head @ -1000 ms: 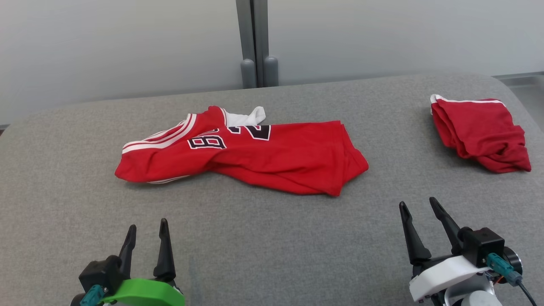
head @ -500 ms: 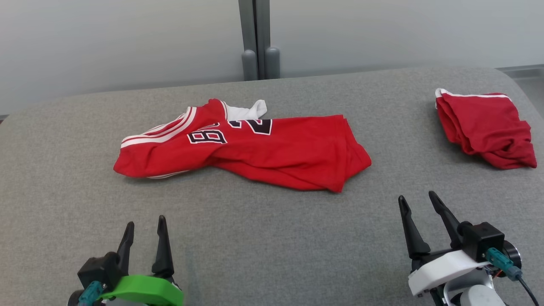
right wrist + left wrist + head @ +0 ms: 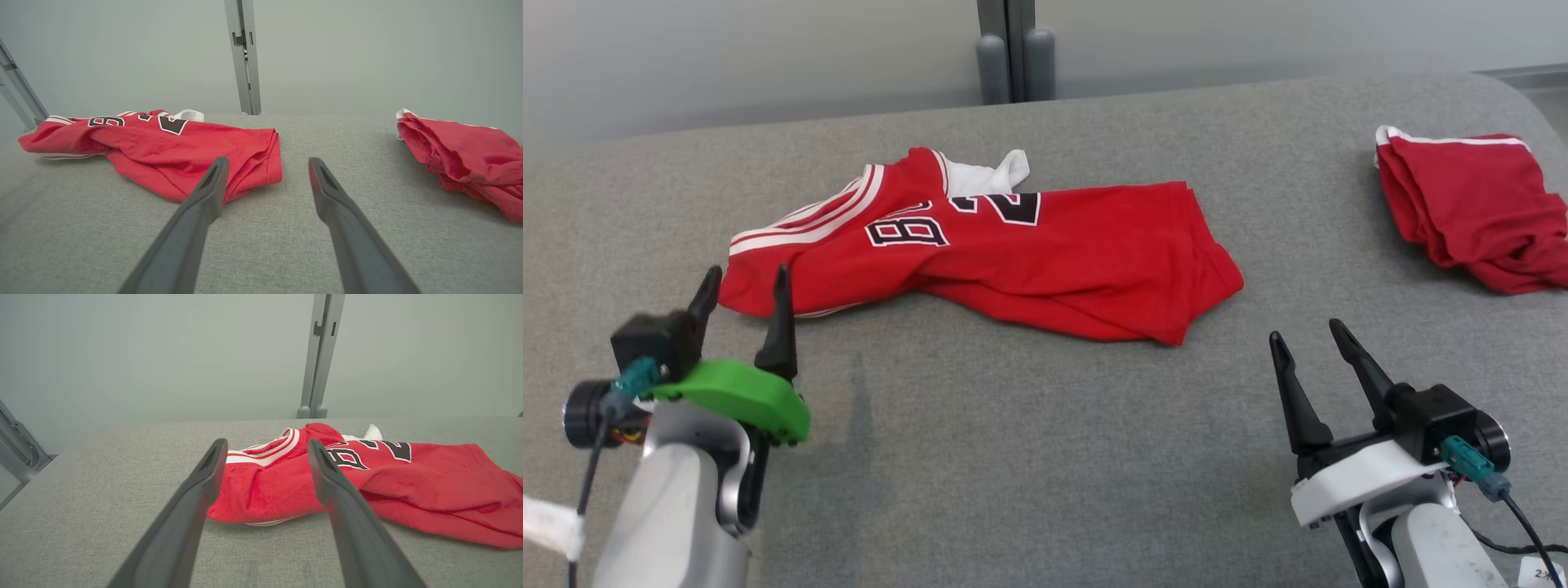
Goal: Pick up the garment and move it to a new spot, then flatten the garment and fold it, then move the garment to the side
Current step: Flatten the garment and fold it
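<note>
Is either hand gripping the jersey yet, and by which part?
Nothing is held. The left hand and right hand are both open, neither closed on the red jersey.

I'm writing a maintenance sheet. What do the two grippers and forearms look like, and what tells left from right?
The left gripper has a green shell, the right gripper a white shell. Each carries two long, tapering dark fingers, a black block with a teal connector and black cable, on a pale grey forearm.

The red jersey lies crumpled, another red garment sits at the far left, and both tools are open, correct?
No: the head view shows the other red garment at the far right, not left. The red jersey does lie crumpled, and the left tool and right tool are open.
</note>
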